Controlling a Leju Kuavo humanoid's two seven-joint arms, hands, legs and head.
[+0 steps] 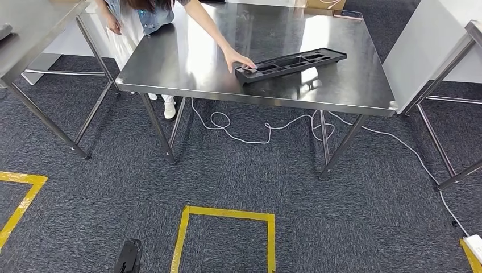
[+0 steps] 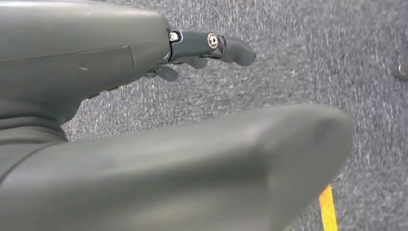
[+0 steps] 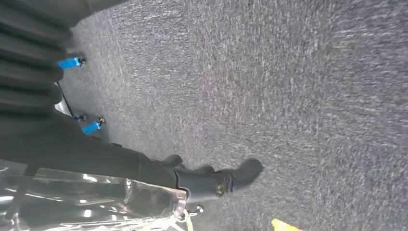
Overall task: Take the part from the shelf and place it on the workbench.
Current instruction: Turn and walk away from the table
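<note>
One part (image 1: 291, 64) on workbench (image 1: 187, 68), person's hand (image 1: 237, 58) touching

Both arms hang down; the left hand (image 2: 202, 50) holds nothing, fingers apart, and the right hand (image 3: 211, 183) likewise.

Part (image 1: 291, 63): long black tray with several recessed compartments, lying flat on the steel surface (image 1: 187, 62), angled diagonally, toward the near right area. A person's hand (image 1: 237, 58) rests on its left end.

A black part (image 1: 291, 63) lies on the shiny steel workbench (image 1: 187, 68), over speckled dark-grey carpet (image 1: 239, 170) with yellow tape (image 1: 227, 214).
</note>
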